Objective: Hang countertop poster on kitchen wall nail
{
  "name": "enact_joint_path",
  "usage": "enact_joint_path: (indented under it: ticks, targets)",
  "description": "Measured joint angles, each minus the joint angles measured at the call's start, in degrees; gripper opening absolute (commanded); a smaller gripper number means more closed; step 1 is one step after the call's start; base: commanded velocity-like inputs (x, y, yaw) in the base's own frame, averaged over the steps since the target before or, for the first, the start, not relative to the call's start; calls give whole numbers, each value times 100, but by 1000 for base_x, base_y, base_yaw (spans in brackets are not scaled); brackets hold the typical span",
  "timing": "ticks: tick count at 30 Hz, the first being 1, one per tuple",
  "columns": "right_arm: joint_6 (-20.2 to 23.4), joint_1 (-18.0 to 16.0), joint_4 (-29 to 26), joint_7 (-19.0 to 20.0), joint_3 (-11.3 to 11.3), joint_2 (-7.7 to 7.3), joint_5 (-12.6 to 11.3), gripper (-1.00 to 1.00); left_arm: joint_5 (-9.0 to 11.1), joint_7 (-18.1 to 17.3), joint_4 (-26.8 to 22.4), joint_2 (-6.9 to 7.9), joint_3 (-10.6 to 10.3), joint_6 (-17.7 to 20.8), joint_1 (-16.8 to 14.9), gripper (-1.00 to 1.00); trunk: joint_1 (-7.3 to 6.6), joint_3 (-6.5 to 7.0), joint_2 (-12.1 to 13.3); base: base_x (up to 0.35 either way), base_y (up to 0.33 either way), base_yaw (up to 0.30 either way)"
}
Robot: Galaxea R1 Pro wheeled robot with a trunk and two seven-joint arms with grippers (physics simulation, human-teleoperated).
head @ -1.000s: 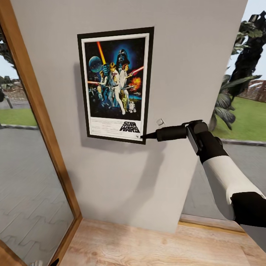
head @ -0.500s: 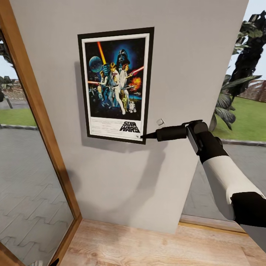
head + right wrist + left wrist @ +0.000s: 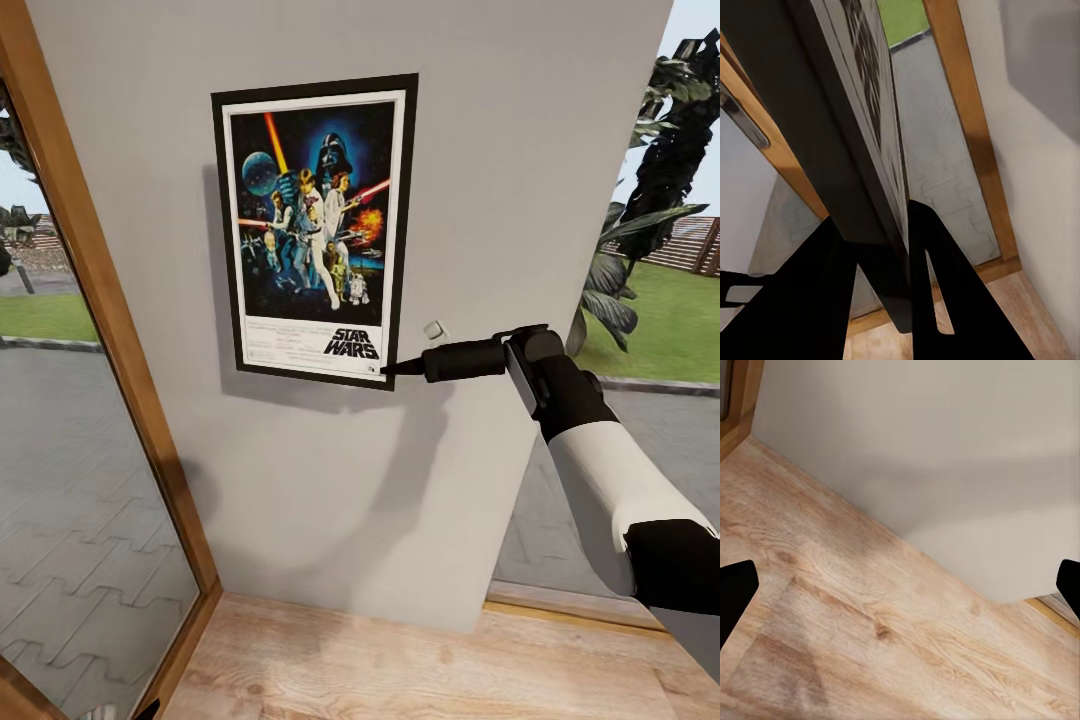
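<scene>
The poster (image 3: 315,230), a Star Wars print with a white border and black frame, stands upright a little in front of the grey wall (image 3: 520,150). My right gripper (image 3: 392,369) is shut on its lower right corner. In the right wrist view the frame's edge (image 3: 862,112) runs between the two black fingers (image 3: 937,285) of that gripper (image 3: 877,217). A small pale nail (image 3: 433,329) sticks out of the wall just right of the poster, above my gripper. My left gripper (image 3: 900,585) is open over the wood floor, holding nothing. The kitchen countertop is out of view.
A wood-framed glass pane (image 3: 110,330) stands close on the left. The wall ends at the right, with glazing onto a garden with plants (image 3: 640,250). Light wood flooring (image 3: 400,670) runs along the wall's foot.
</scene>
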Motion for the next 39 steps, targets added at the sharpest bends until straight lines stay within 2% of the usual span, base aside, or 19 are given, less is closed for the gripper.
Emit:
enact_joint_path:
  ticks: [30, 39]
  targets:
    - [12, -5, -120, 0, 0, 0, 5, -100, 0, -2, 0, 21, 0, 0, 0, 100, 0, 0, 0, 0, 0, 0]
    - [19, -138, -158, -1, 1, 0, 13, -100, 0, -2, 0, 35, 0, 0, 0, 100, 0, 0, 0, 0, 0, 0]
